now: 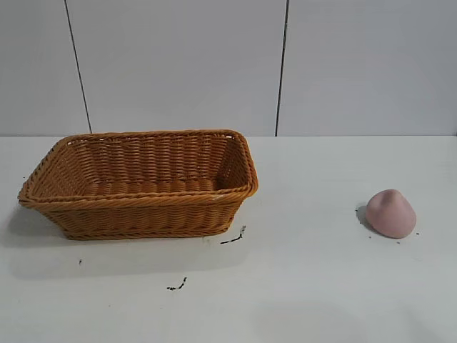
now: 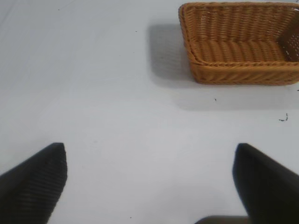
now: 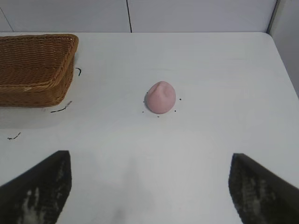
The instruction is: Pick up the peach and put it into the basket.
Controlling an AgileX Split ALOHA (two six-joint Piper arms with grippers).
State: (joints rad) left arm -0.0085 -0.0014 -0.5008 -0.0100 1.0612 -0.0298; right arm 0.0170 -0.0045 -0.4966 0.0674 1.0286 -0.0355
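The pale-pink peach (image 1: pixel 391 213) lies on the white table at the right, blunt point up. It also shows in the right wrist view (image 3: pixel 160 97). The orange-brown wicker basket (image 1: pixel 143 207) stands at the left, empty; it shows in the left wrist view (image 2: pixel 243 70) and the right wrist view (image 3: pixel 32 88). My right gripper (image 3: pixel 150 172) is open and empty, some way short of the peach. My left gripper (image 2: pixel 150 163) is open and empty over bare table, well apart from the basket. Neither arm shows in the exterior view.
Small dark scraps (image 1: pixel 233 238) lie on the table in front of the basket, with another (image 1: pixel 177 286) nearer the front. A grey panelled wall (image 1: pixel 214 64) rises behind the table. The table's right edge (image 3: pixel 282 60) shows in the right wrist view.
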